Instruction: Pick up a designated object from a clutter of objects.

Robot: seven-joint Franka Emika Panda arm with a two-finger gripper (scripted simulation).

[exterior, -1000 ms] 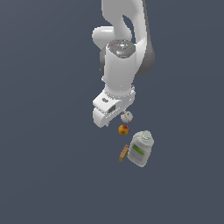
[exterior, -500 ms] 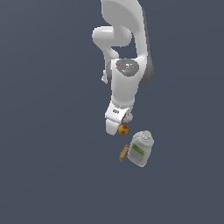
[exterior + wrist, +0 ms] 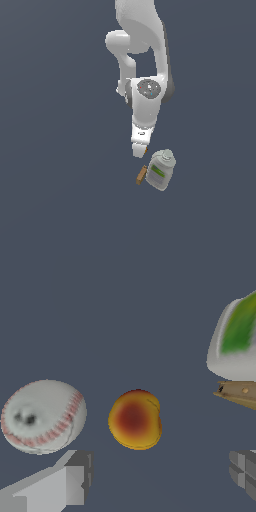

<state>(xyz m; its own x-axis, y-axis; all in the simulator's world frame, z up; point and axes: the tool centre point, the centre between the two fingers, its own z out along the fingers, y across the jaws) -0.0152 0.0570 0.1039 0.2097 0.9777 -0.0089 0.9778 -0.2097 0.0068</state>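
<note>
The designated object point(image 3: 134, 418), a small orange-yellow ball with a red patch, sits in the middle of the wrist view. My gripper point(image 3: 160, 476) is open above it, one finger point(image 3: 75, 476) on each side of the picture and nothing between them. In the exterior view my gripper point(image 3: 139, 149) hangs low over the clutter, and only an orange sliver of the designated object point(image 3: 146, 148) shows past the hand. The white ball with red stitching point(image 3: 43, 416) lies beside the orange one; the exterior view hides it behind the arm.
A pale jar with a green label and grey cap point(image 3: 161, 171) lies on its side to the exterior view's right of the hand, also in the wrist view point(image 3: 235, 338). A small brown block point(image 3: 141, 175) rests against the jar, shown edge-on as a brown block point(image 3: 239, 394).
The arm has swung lower toward the clutter. The hand now covers the white ball and nearly all of the orange ball in the exterior view. The jar and the block have not moved.
</note>
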